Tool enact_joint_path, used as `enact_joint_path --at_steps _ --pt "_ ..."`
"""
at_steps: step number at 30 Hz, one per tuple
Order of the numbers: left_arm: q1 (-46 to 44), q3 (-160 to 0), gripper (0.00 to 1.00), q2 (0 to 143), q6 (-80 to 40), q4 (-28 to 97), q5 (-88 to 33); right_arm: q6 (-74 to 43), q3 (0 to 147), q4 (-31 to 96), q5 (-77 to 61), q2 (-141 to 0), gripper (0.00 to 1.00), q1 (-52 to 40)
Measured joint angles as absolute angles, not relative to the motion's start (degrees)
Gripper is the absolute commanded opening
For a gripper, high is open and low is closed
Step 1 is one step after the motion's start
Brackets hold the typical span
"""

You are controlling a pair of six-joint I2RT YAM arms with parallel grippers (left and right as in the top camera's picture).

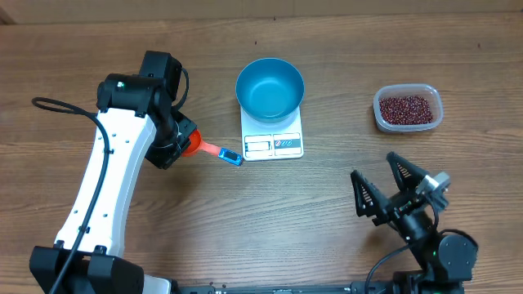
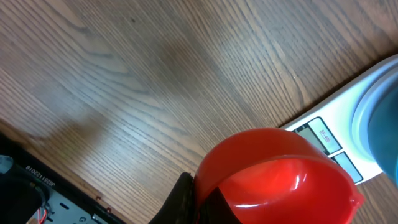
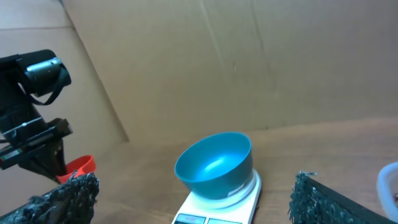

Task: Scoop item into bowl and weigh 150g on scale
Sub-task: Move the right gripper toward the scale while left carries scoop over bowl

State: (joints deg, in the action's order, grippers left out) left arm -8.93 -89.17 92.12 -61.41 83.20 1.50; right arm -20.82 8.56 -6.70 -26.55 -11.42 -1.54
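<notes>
No beans (image 1: 406,108) in bowl (image 1: 270,86) on scale (image 1: 273,140) yet; left end effector (image 1: 181,145) pinches red scoop (image 1: 196,144) just beside scale, right end effector (image 1: 372,166) spread, full tub (image 1: 378,104) ahead.

Overhead looks straight down at the worktop (image 1: 245,212); left wrist close above it; right wrist level, looking ahead of the right end effector (image 1: 371,163). All share the scale (image 1: 273,145).

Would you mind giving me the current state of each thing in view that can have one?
Blue bowl: upright on the scale, empty.
Kitchen scale: carrying the bowl; display too small to read.
Clear tub: uncovered, holding the maroon beans.
Red scoop: gripped, beside the scale.
Left gripper: shut on the scoop.
Right gripper: open, empty.
</notes>
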Motion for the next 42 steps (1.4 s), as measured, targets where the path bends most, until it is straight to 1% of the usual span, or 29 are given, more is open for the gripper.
enact_joint_path --at_steps 1,7,12,15,19,21,24,28,31,35,42 --pt "-8.93 -89.17 0.04 92.12 -61.41 83.2 1.48 -20.82 9.19 -6.7 -26.87 -12.53 1.0 -1.54" --pt "-8.93 -89.17 0.04 92.14 -61.41 83.15 1.5 -20.99 18.37 -6.72 -32.91 -29.17 1.0 -1.54" --pt "-8.93 -89.17 0.04 92.05 -61.41 83.13 1.5 -21.02 27.66 -6.68 -44.29 -47.4 1.0 -1.54" --pt "-8.93 -89.17 0.04 92.03 -61.41 83.15 1.5 -21.17 31.66 -7.07 -51.35 -55.2 1.0 -1.54" --pt "-8.93 -89.17 0.04 92.03 -62.33 83.2 1.1 -21.96 35.09 -12.19 -61.43 -64.1 1.0 -1.54" --pt "-8.93 -89.17 0.04 92.03 -63.51 83.15 0.38 -25.06 35.57 -17.28 -66.17 -67.61 1.0 -1.54" --pt "-8.93 -89.17 0.04 92.03 -66.52 83.11 -0.75 -30.13 35.59 -21.15 -68.97 -69.73 1.0 -1.54" --pt "-8.93 -89.17 0.04 92.03 -70.28 80.51 -3.18 -38.7 35.59 -23.0 -70.06 -69.93 1.0 -1.54" --pt "-8.93 -89.17 0.04 92.03 -71.53 77.93 -5.58 -45.47 35.59 -23.07 -68.79 -69.93 1.0 -1.58" --pt "-9.47 -89.17 0.04 92.03 -76.44 75.55 -7.57 -53.28 35.59 -23.09 -66.24 -69.93 1.0 -2.52" --pt "-16.12 -89.14 0.04 92.03 -80.07 68.18 -8.4 -61.93 35.59 -21.82 -59.0 -69.95 1.0 -8.45"
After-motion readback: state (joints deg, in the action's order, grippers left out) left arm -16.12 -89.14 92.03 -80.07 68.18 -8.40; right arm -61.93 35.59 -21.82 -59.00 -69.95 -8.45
